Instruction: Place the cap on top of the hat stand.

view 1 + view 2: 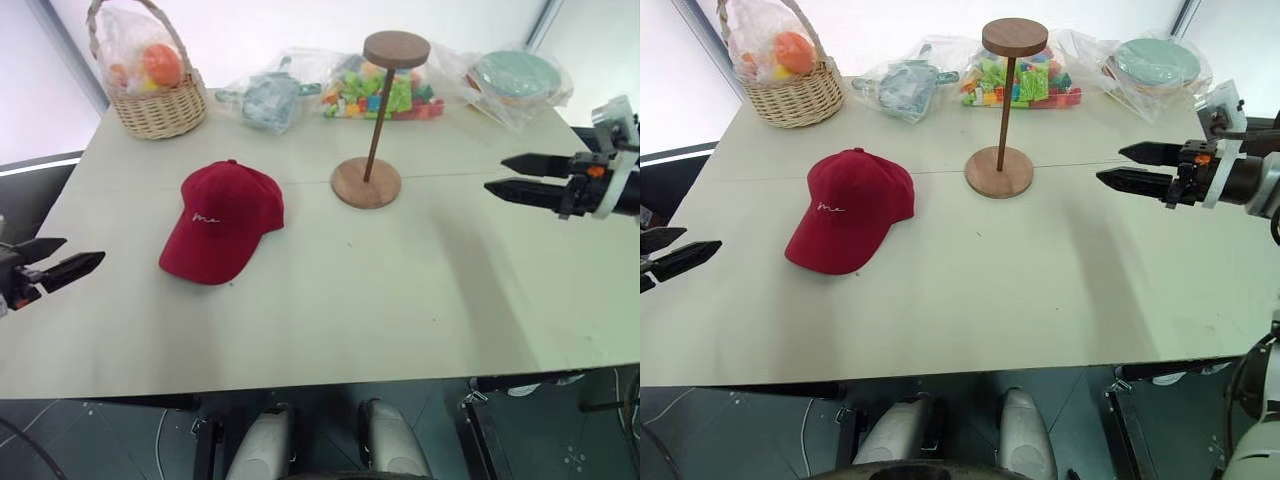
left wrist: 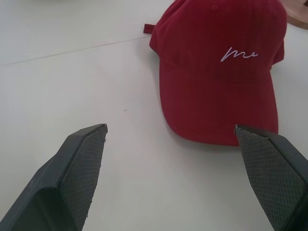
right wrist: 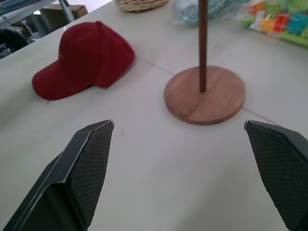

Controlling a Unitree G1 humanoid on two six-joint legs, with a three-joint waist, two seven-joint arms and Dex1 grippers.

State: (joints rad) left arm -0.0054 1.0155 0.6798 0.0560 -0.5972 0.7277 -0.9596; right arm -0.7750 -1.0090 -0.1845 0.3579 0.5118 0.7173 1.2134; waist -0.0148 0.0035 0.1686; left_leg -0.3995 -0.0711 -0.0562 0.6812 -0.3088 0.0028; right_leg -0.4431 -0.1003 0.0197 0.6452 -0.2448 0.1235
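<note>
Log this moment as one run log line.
cap: flat on table, unheld | hat stand: upright, top bare | left gripper: open | right gripper: open

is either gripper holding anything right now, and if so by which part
Nothing is held. The left gripper and the right gripper are both open with nothing between their fingers, and the cap lies on the table, apart from both.

Red cap (image 1: 222,220) beside upright hat stand (image 1: 375,120)
</note>
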